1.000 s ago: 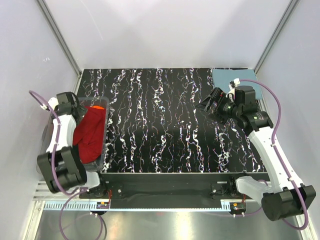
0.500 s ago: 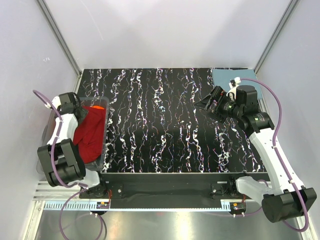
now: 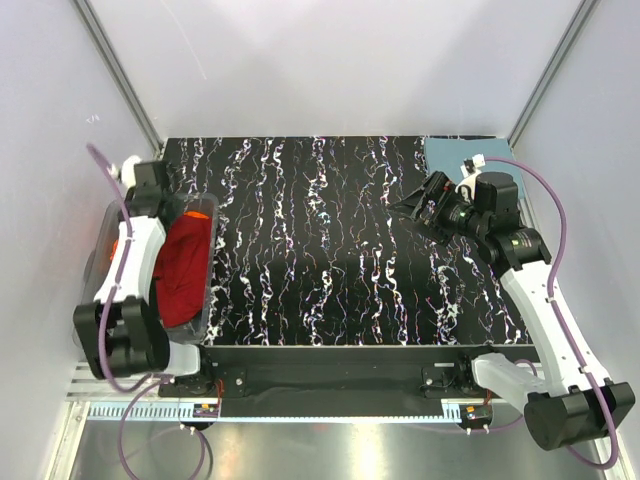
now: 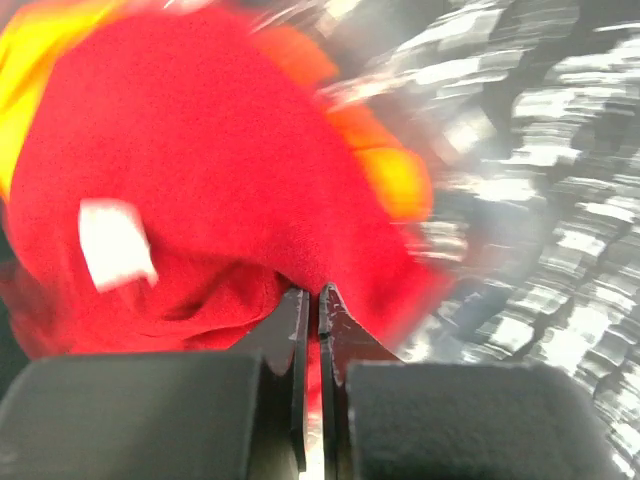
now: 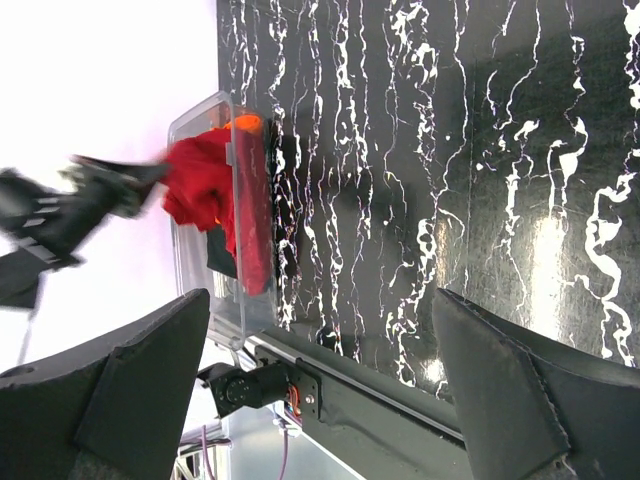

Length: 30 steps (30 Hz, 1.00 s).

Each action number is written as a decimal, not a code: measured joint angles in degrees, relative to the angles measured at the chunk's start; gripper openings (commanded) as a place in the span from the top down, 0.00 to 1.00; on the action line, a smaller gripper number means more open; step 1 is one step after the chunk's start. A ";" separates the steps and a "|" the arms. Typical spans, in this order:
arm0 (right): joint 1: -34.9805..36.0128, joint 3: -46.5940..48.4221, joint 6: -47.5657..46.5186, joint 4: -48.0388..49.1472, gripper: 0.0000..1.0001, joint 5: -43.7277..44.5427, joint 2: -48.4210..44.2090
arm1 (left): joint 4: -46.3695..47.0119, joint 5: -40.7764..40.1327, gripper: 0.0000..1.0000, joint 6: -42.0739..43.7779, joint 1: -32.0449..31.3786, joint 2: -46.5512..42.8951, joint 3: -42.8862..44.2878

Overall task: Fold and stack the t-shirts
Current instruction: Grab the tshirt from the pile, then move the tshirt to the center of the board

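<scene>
The left gripper (image 4: 320,296) pinches the red shirt (image 3: 185,265), which lies lengthwise in the bin (image 3: 207,300). The right gripper (image 3: 410,205) hangs spread, well away from the bin. The blurred left wrist view shows the pinch, and the right wrist view shows the whole bin.

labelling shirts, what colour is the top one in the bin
The shirt is deep red, best seen from top external.

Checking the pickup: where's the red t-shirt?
The red t-shirt sits far left in the top view, in the clear bin, pinched by the left gripper.
</scene>
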 measured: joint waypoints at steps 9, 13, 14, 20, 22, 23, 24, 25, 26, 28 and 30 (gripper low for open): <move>0.00 0.00 -0.02 0.02 0.00 0.20 -1.79 | -1.33 -3.13 1.00 2.64 -9.62 -12.02 19.69; 0.00 0.00 -0.02 0.02 0.00 1.07 -5.07 | 1.18 4.50 1.00 0.46 -9.64 -13.66 28.04; 0.00 0.00 -0.02 0.04 0.00 1.46 -5.88 | 2.64 7.28 1.00 -0.74 -9.57 -13.60 29.22; 0.00 0.02 0.02 0.07 0.00 2.03 -7.34 | 12.39 28.41 1.00 -9.64 -14.38 -8.26 38.27; 0.00 0.02 0.07 0.04 0.00 2.12 -7.50 | 15.39 32.89 1.00 -10.93 -18.08 -6.82 39.47; 0.00 0.00 0.26 0.02 0.00 2.23 -7.74 | 17.14 35.23 1.00 -11.39 -20.37 -6.73 39.08; 0.00 0.00 0.39 0.02 0.00 2.60 -7.96 | 18.53 37.11 1.00 -11.82 -21.94 -6.80 38.49; 0.00 0.00 0.72 0.00 0.00 2.97 -8.26 | 19.96 38.40 1.00 -12.15 -22.95 -6.99 37.86; 0.00 -0.02 1.14 0.02 0.01 3.17 -8.63 | 21.57 39.93 1.00 -12.50 -23.82 -7.39 36.79; 0.00 -0.20 1.99 0.20 0.01 3.34 -9.18 | 24.59 42.32 1.00 -13.14 -24.30 -9.25 32.94; 0.00 -1.03 2.86 0.57 0.01 3.58 -9.68 | 27.61 43.58 1.00 -13.62 -24.79 -11.82 26.86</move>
